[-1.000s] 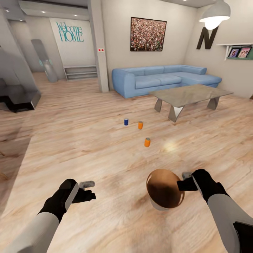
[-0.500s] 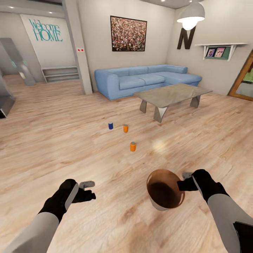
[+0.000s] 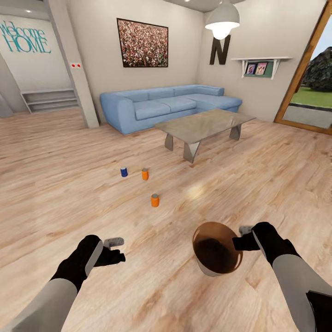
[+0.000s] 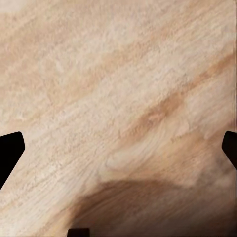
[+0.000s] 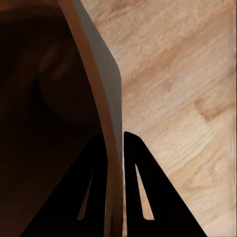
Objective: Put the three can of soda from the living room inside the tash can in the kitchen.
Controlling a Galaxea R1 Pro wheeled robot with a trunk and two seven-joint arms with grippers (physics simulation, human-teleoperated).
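Three soda cans stand on the wood floor ahead of me: a dark blue can [image 3: 123, 172], an orange can [image 3: 145, 174] just to its right, and a second orange can [image 3: 155, 200] nearer to me. My right gripper [image 3: 239, 241] is shut on the rim of the trash can [image 3: 216, 253], which I hold above the floor, its glossy brown inside facing up. The right wrist view shows both fingers [image 5: 139, 187] pinching the trash can's wall [image 5: 109, 123]. My left gripper [image 3: 116, 249] is open and empty over bare floor [image 4: 118, 118].
A glass-topped coffee table [image 3: 203, 124] stands beyond the cans to the right, with a light-blue sofa [image 3: 161, 106] behind it. A pillar [image 3: 74, 69] rises at the back left. A wood-framed glass door [image 3: 304, 87] is at the far right.
The view has swung to the right: sofa, table and cans all shifted left in the picture, and the door came into view. Both arms and the held trash can keep their pose.
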